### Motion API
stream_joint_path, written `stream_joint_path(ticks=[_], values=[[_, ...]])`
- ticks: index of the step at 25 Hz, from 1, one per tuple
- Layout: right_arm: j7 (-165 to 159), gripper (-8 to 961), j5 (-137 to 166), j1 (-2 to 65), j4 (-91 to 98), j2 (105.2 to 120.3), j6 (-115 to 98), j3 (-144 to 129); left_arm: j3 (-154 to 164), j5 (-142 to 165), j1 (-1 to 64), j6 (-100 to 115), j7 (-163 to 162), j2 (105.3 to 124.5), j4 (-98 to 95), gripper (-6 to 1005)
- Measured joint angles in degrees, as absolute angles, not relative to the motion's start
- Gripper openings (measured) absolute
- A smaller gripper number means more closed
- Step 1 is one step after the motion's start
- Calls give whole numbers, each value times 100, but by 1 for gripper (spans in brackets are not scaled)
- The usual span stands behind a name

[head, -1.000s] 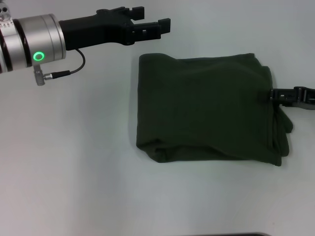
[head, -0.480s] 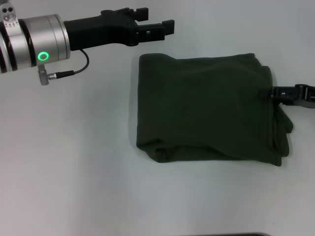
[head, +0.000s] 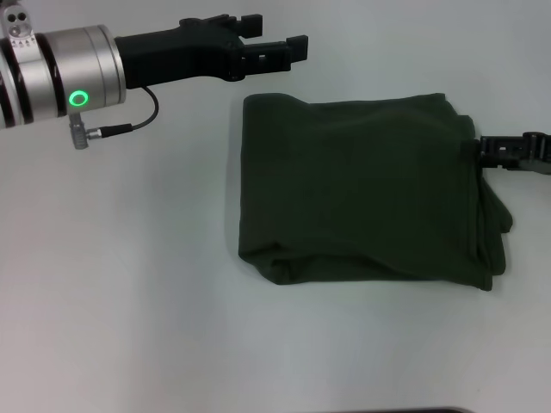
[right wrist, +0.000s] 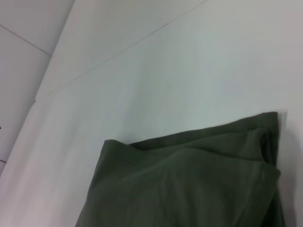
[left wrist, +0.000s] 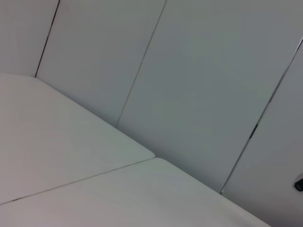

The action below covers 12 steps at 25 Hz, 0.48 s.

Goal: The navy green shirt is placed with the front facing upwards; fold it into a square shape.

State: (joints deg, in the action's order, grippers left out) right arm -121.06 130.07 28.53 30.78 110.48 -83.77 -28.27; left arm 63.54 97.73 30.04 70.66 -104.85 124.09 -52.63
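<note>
Olive cloth: the navy green shirt (head: pixel 366 194) is lying mid-table (head: pixel 129 284), already folded to approx. a square. Left gripper (head: pixel 297 41) is hovering w/ fingers apart, clear of cloth. Right gripper (head: pixel 482 148) is touching shirt's right edge; grip state can't be told. Little seems left.

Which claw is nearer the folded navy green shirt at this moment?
The right. The right claw sits at the navy green shirt's right edge, about touching it. The left claw hovers beyond the shirt's far left corner, with bare table between them.
</note>
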Motion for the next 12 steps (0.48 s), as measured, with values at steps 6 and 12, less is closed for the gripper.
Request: stream_joint_path(ticks=[6,12], values=[[-12106,745,13007,2957,3049,11119,-8231,-2876,6353,9773,3029,7058,-10485,12410,-5258,920],[-12130,745,13014,2919,3006,11177,-8065,-3045,6335,9773,3048,7057,-10463,12407,-5249,920]])
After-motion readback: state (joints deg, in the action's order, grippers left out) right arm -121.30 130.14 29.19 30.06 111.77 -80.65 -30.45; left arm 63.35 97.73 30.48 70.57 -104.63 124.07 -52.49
